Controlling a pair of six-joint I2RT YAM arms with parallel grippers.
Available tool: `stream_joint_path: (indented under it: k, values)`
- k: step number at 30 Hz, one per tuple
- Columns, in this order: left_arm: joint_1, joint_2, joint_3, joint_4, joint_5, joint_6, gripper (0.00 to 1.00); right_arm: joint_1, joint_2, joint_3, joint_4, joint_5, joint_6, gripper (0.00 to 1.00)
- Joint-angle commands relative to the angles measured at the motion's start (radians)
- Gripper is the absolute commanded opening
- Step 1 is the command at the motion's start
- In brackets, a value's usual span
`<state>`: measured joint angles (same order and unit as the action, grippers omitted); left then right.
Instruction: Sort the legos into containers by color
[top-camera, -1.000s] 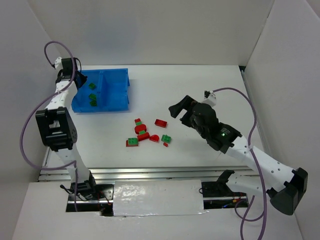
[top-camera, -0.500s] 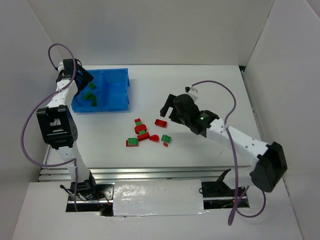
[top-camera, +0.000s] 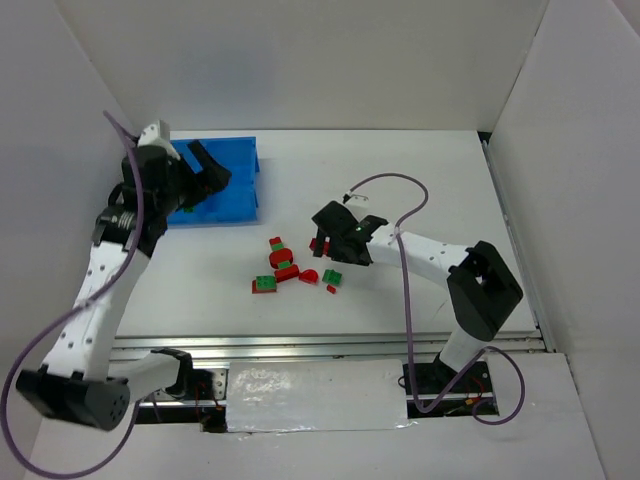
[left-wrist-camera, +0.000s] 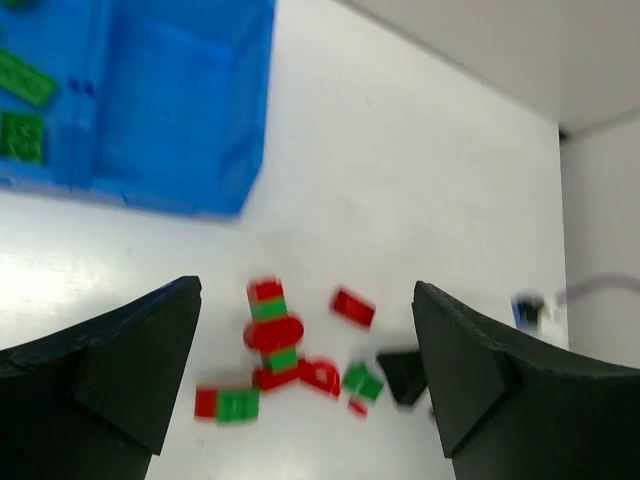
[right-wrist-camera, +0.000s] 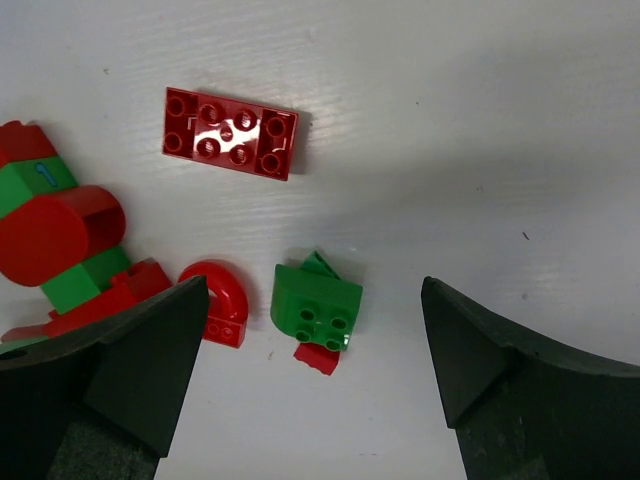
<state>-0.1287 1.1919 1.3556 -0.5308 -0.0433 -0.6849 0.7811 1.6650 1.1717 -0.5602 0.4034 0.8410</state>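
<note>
Red and green legos (top-camera: 285, 265) lie in a loose pile on the white table. The blue bin (top-camera: 238, 190) stands at the back left. In the left wrist view its left compartment holds green legos (left-wrist-camera: 22, 135), and its right compartment (left-wrist-camera: 180, 110) shows only blue floor. My left gripper (top-camera: 190, 165) hangs open above the bin, nothing between its fingers. My right gripper (top-camera: 328, 243) is open, low over the pile's right side. A green brick (right-wrist-camera: 315, 305) lies on the table between its fingers, untouched, with a red plate (right-wrist-camera: 230, 132) beyond and a red arch (right-wrist-camera: 222, 300) beside it.
White walls close in the table at the back and on both sides. A small red chip (right-wrist-camera: 320, 358) lies against the green brick. A red and green stack (right-wrist-camera: 60, 240) sits to the left of the right gripper's fingers.
My left gripper opened over the bin's left compartment, then swung right and toward the front. My right arm reached left and came down over the pile.
</note>
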Motion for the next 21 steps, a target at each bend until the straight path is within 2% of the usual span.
stream_joint_path:
  k: [1,6,9,12,18,21]
  values:
    - [-0.041,-0.101,-0.174,-0.032,0.010,0.056,1.00,0.021,0.044,-0.024,0.011,0.011,0.055,0.93]
    - [-0.058,-0.216,-0.291,-0.098,0.034,0.149,0.99,0.076,0.091,-0.030,-0.003,0.038,0.113,0.93]
    - [-0.058,-0.297,-0.358,-0.103,-0.006,0.194,0.99,0.089,0.104,-0.053,0.006,0.051,0.153,0.91]
    - [-0.058,-0.318,-0.420,-0.095,-0.007,0.208,1.00,0.089,0.108,-0.073,0.011,0.075,0.176,0.89]
    - [-0.066,-0.301,-0.420,-0.081,0.062,0.217,1.00,0.089,0.111,-0.095,0.000,0.101,0.210,0.81]
    - [-0.068,-0.310,-0.426,-0.078,0.072,0.220,1.00,0.089,0.111,-0.106,0.026,0.100,0.205,0.80]
